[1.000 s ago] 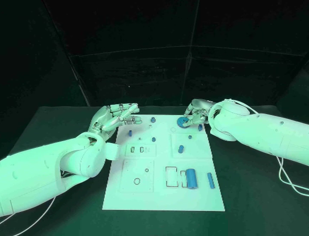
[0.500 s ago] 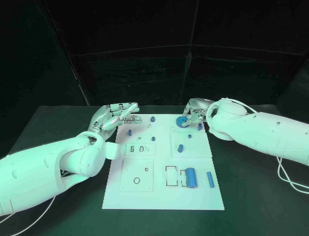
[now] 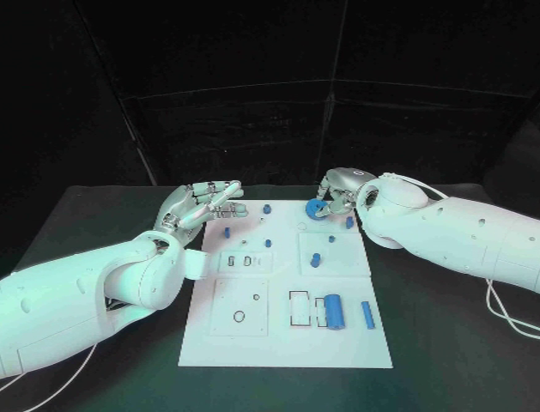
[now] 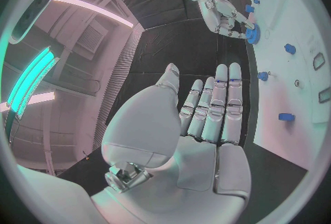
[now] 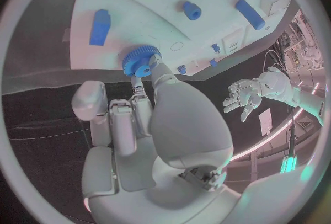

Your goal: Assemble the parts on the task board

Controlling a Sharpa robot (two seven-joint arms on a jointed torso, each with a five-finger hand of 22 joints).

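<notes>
Pinching a toothed blue gear (image 3: 317, 209) at the white board's (image 3: 260, 343) far edge, the silver right hand (image 3: 336, 196) grips it. One fat cylinder (image 3: 334, 311) and one slim bar (image 3: 367, 314) lie nearer. Left hand (image 3: 203, 202) hovers empty, fingers extended and close together.

I see a black table (image 3: 84, 215) w/ dark cloth top under everything. Black curtain backdrop (image 3: 270, 94) hangs behind it, seams showing. White cable (image 3: 511, 319) trails over the table on the right side.
</notes>
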